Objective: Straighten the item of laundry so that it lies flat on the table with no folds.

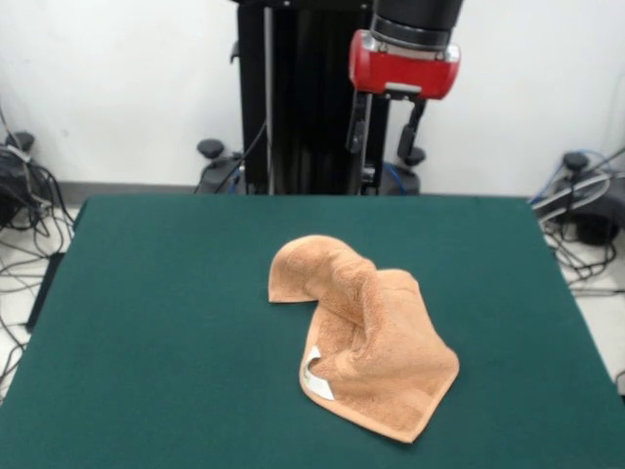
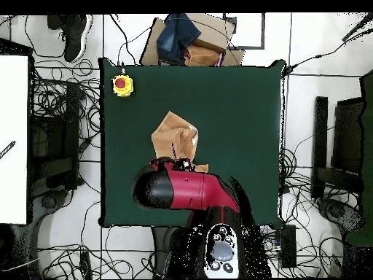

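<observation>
The item of laundry [image 1: 366, 337], a tan-orange towel, lies crumpled a little right of the middle of the green table [image 1: 166, 313]. Its far part rises in a hump and folds over; the near corner lies flat, with a border band and a white label [image 1: 317, 381] at its left edge. My gripper [image 1: 381, 151] hangs high above the towel's far part, well clear of the towel, open with nothing between its fingers. In the overhead view the towel [image 2: 173, 135] shows partly, and the red and black arm [image 2: 182, 191] covers its lower end and hides the gripper.
A red button on a yellow base [image 2: 122, 85] sits at one corner of the table [image 2: 240, 109]. Cables and equipment lie on the floor around the table. A cardboard box with blue cloth [image 2: 191, 40] stands beyond its near edge.
</observation>
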Controlling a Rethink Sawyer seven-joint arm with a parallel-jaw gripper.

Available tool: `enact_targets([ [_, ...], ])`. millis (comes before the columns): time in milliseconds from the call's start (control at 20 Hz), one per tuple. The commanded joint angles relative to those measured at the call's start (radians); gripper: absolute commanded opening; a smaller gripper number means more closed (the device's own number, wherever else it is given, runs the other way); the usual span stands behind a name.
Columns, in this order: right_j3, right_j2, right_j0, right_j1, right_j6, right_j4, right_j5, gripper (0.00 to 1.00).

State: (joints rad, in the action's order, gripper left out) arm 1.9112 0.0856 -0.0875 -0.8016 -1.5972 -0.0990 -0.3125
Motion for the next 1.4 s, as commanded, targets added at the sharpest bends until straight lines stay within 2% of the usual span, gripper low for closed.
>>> enact_targets([
  [50,0.071,0.002,-0.004,0.009,-0.192,0.017,-0.005,1.00],
  [300,0.071,-0.009,-0.017,0.038,-0.196,0.013,0.042,1.00],
  [500,0.047,0.002,-0.014,0.128,-0.224,-0.010,0.193,1.00],
  [700,0.005,-0.024,-0.038,0.160,-0.158,-0.060,0.269,1.00],
  [850,-0.052,-0.013,-0.048,0.228,-0.121,-0.065,0.277,1.00],
  [1000,-0.063,-0.018,-0.063,0.272,-0.122,-0.063,0.317,1.00],
  [1400,-0.082,-0.019,-0.065,0.291,-0.108,-0.061,0.321,1.00],
])
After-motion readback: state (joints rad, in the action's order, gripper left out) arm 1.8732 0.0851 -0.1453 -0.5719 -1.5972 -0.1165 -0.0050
